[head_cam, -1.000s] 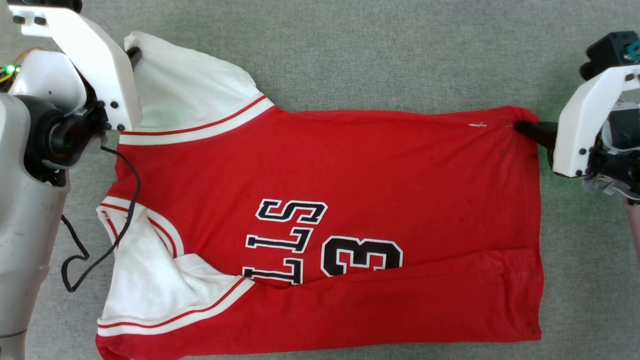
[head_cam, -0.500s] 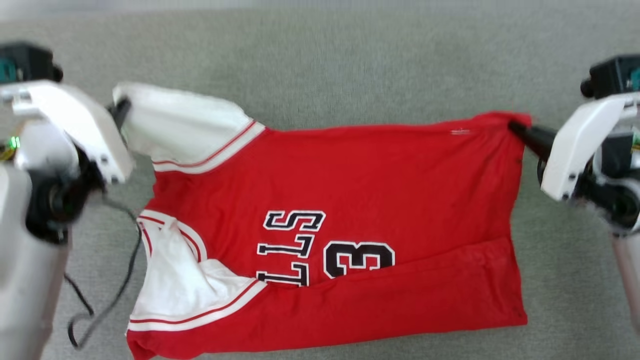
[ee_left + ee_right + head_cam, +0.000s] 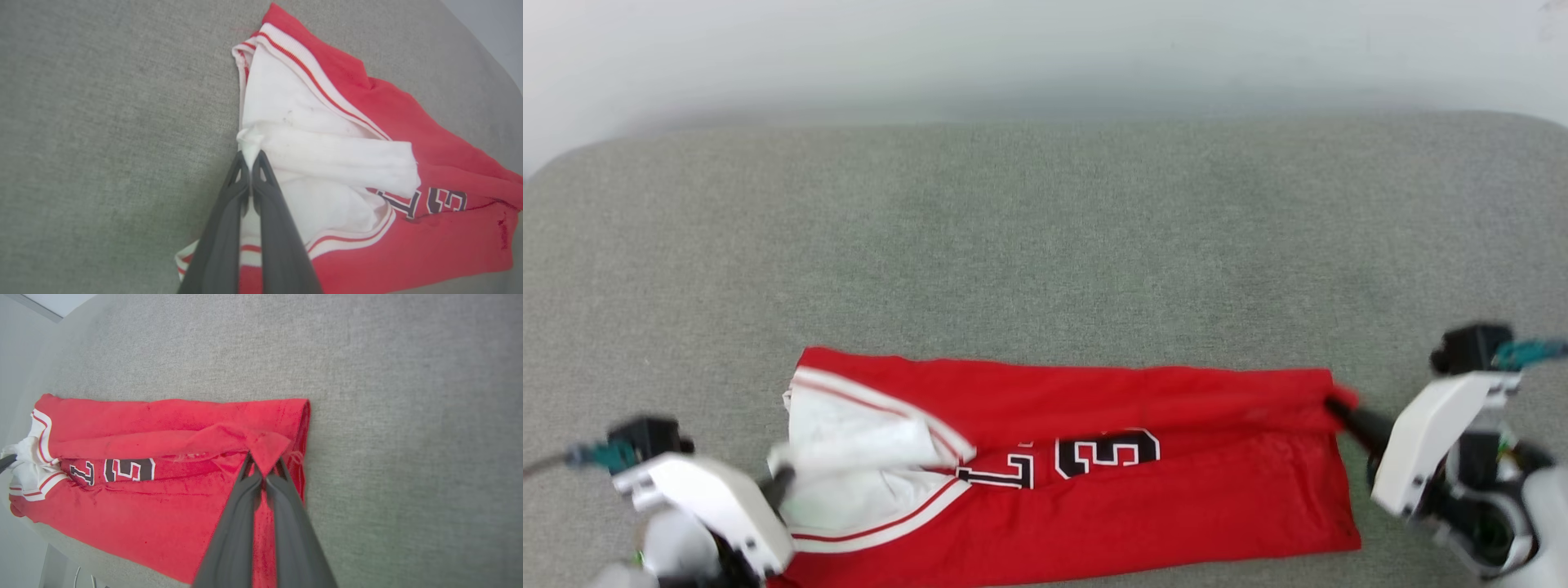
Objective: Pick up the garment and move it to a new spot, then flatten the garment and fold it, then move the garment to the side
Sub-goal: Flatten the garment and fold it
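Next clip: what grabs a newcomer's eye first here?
The bright red garment lies partly folded lengthwise on the near part of the grey fabric surface, with a black number showing at its middle. The left pincer is shut on a white lining corner at one end, and the right pincer is shut on a red corner at the other.

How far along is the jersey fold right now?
Done: the garment lies flat on the grey surface, near long edge folded over the lettering. In hand: left gripper shut on the white strap, right gripper shut on the hem corner, far edge lifted over toward the numbers. Left: lay it down, release, move aside.
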Motion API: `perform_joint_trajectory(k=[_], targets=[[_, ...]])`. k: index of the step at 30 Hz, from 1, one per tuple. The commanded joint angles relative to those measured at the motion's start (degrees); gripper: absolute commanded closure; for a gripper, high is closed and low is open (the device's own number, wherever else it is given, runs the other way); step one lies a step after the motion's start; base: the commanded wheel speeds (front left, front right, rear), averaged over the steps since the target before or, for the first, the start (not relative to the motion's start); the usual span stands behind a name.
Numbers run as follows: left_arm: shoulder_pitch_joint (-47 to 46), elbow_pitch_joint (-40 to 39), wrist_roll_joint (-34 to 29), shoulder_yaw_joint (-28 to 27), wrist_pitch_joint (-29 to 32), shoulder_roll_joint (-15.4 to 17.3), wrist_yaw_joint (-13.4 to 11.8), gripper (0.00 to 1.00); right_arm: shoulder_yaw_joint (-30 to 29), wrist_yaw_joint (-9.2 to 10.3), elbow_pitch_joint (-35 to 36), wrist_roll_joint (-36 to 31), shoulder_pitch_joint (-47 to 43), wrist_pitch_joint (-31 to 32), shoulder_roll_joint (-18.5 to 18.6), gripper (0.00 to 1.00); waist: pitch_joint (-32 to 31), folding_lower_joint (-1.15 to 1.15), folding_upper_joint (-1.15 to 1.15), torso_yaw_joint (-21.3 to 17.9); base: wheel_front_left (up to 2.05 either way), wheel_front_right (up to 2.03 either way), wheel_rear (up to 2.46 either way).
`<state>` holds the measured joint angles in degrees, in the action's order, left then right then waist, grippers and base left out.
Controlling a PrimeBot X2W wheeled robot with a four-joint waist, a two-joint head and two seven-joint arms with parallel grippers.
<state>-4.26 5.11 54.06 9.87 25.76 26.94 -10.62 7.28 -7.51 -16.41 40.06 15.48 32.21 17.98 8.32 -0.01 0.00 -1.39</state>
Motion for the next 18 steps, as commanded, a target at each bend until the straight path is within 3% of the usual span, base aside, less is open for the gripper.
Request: perform_joint_trajectory(k=[1, 4, 5, 6, 7, 13, 18], targets=[[1.23, 0.32, 0.29, -0.12, -0.49, -0.57, -0.18, 1.0, 0.02, 0.04, -0.34, 0.77, -1.51, -0.3, -0.75, 1.0, -0.38, 0.01, 0.0, -0.14, 0.0, 0.0, 0.0], [4.11, 2.11, 1.54, 0.44, -0.58, -1.96, 0.41, 1.0, -0.04, 0.04, -1.38, 1.92, -4.6, -1.47, -1.34, 1.0, -0.69, 0.01, 0.0, -0.24, 0.0, 0.0, 0.0], [4.61, 2.87, 1.55, 0.58, -1.02, -2.24, 0.56, 0.9, 0.25, 0.04, -1.77, 1.96, -5.54, -1.79, -1.54, 0.95, -0.76, 0.01, 0.0, -0.29, 0.0, 0.0, 0.0], [4.81, 3.65, 1.23, 0.8, -1.45, -2.6, 0.6, 0.51, 0.45, 0.04, -1.89, 1.96, -6.17, -2.51, -1.58, 0.57, -0.8, 0.01, 0.0, -0.31, 0.0, 0.0, 0.0], [4.88, 4.46, 1.07, 1.1, -2.0, -3.17, 0.81, 0.0, 0.62, 0.04, -2.16, 2.09, -6.77, -3.15, -1.68, 0.0, -0.89, 0.01, 0.0, -0.37, 0.0, 0.0, 0.0], [3.94, 4.95, -3.43, 1.22, -10.09, -4.34, 0.17, 0.0, 2.04, 0.04, -0.31, 0.95, -8.97, -10.24, -1.41, 0.0, -2.26, 0.01, 0.0, -1.42, 0.0, 0.0, 0.0], [2.67, 1.06, -8.2, 1.58, -17.51, -5.39, -1.14, 0.0, 2.18, 0.04, 5.57, 0.83, -10.12, -14.17, -0.68, 0.0, -3.84, 0.01, 0.0, -2.24, 0.0, 0.0, 0.0]])
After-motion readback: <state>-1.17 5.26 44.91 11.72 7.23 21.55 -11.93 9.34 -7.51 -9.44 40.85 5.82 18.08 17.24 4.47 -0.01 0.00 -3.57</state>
